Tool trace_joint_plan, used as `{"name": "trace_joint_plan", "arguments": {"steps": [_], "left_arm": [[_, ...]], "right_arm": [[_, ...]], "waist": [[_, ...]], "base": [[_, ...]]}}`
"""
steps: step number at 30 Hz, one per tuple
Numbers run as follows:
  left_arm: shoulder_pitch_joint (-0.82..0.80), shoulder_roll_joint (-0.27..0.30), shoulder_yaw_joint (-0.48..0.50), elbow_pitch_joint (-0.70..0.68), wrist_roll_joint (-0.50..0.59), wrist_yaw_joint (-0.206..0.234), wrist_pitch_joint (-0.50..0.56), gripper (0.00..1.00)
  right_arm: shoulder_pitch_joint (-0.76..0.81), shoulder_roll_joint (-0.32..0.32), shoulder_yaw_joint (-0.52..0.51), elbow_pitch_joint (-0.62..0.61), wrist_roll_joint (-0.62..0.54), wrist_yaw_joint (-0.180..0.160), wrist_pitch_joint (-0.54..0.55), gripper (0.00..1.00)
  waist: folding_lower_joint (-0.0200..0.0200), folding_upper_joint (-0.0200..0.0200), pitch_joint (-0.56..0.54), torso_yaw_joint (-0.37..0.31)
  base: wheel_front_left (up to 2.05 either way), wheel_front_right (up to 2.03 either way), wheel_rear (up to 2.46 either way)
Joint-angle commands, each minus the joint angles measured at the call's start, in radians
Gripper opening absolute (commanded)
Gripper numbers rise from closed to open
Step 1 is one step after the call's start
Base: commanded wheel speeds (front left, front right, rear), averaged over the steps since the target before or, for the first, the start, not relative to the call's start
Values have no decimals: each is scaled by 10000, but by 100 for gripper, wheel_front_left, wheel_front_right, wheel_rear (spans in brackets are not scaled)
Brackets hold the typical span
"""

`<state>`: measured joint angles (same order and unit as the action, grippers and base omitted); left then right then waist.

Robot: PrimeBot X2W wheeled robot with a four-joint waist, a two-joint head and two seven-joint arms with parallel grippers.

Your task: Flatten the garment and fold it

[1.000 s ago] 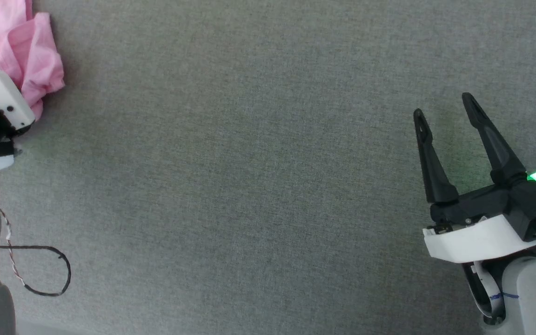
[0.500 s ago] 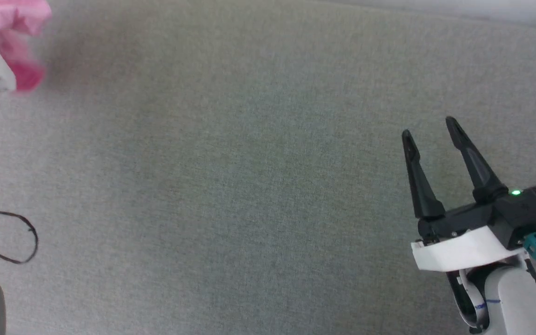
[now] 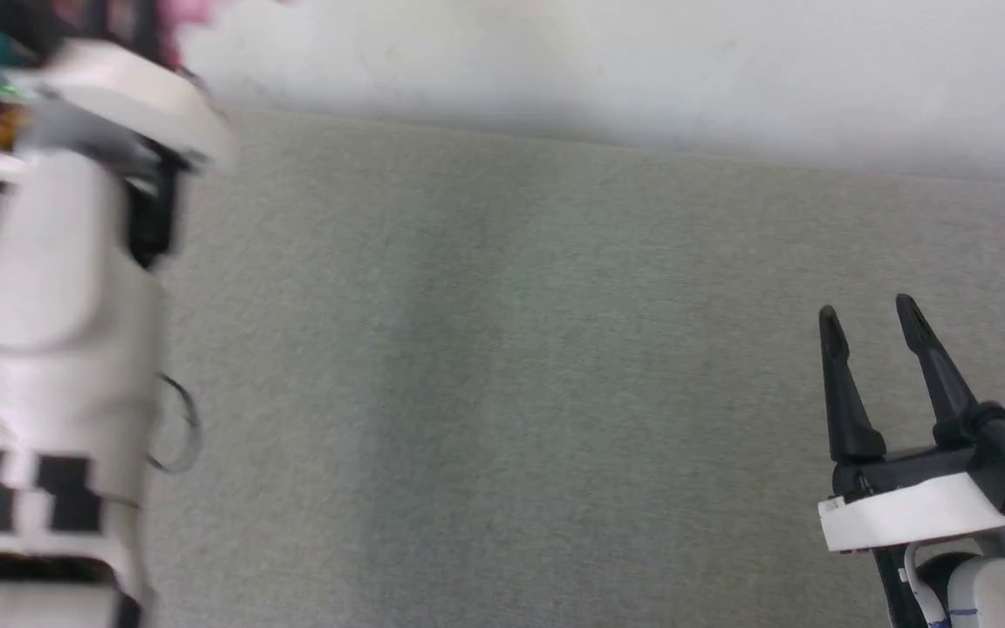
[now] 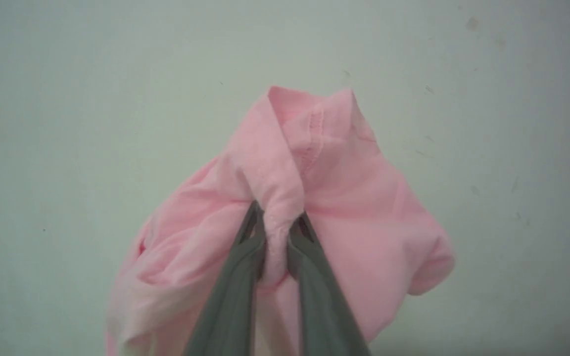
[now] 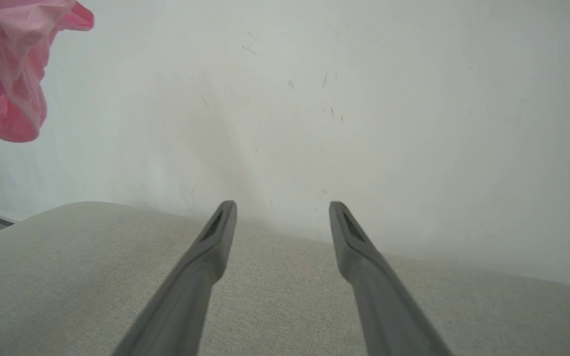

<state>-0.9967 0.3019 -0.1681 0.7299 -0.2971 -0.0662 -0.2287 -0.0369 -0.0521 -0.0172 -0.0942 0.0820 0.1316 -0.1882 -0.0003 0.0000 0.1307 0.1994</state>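
Lifted off the grey surface (image 3: 511, 392) now, the garment (image 4: 359, 212) bunches around the left gripper (image 4: 279, 212) pinching it; the right gripper (image 3: 865, 307) stands open.

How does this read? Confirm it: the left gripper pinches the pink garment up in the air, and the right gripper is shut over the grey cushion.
Not quite. The right gripper is open, jaws spread, over the grey cushion, as the right wrist view shows. The rest stands.
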Motion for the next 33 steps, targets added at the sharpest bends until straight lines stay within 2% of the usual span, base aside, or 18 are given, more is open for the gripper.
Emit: {"name": "trace_joint_plan", "arguments": {"steps": [1,6,9,15,22,23,24,25,29,33], "left_arm": [[503,-378,-202,-264,-90,-111,70,0],[2377,-1507,-845,-1668,-568,-288,487,0],[3712,-1892,-1099,-2442,-830,-215,648,0],[6558,-2277,-1831,-3309,-1109,196,802,0],[9133,-2393,-2293,-3821,-987,887,-16,0],[9368,-2402,-2337,-3876,-974,929,-85,13],[9552,-2413,-2332,-3967,-994,975,-152,47],[9676,-2419,-2354,-4049,-923,1038,-203,100],[9875,-2448,-2334,-4730,-706,1071,-314,100],[9846,-2469,-1949,-6195,-223,883,-326,100]], "right_arm": [[162,16,-64,3,71,-9,-49,100],[467,17,-75,46,198,-9,47,100],[649,17,30,62,256,-9,125,100],[1025,17,169,187,355,-9,235,100],[1404,18,413,335,406,-9,318,100],[1453,18,427,335,405,-9,329,100],[1490,18,439,333,405,-9,334,100],[1523,18,443,333,408,-9,339,100],[1616,18,472,320,399,-9,379,100],[1623,18,485,201,353,-9,426,100]], "waist": [[3,0,-601,-777],[3,0,-894,-1606],[3,0,-1040,-2083],[3,0,-1190,-2643],[3,0,-1393,-2936],[3,0,-1415,-2943],[3,0,-1430,-2945],[3,0,-1456,-2932],[3,0,-1549,-2827],[3,0,-1488,-2674]], "base": [[0,0,0],[0,0,0],[0,0,0],[0,0,0],[0,0,0],[0,0,0],[0,0,0],[0,0,0],[0,0,0],[0,0,0]]}}
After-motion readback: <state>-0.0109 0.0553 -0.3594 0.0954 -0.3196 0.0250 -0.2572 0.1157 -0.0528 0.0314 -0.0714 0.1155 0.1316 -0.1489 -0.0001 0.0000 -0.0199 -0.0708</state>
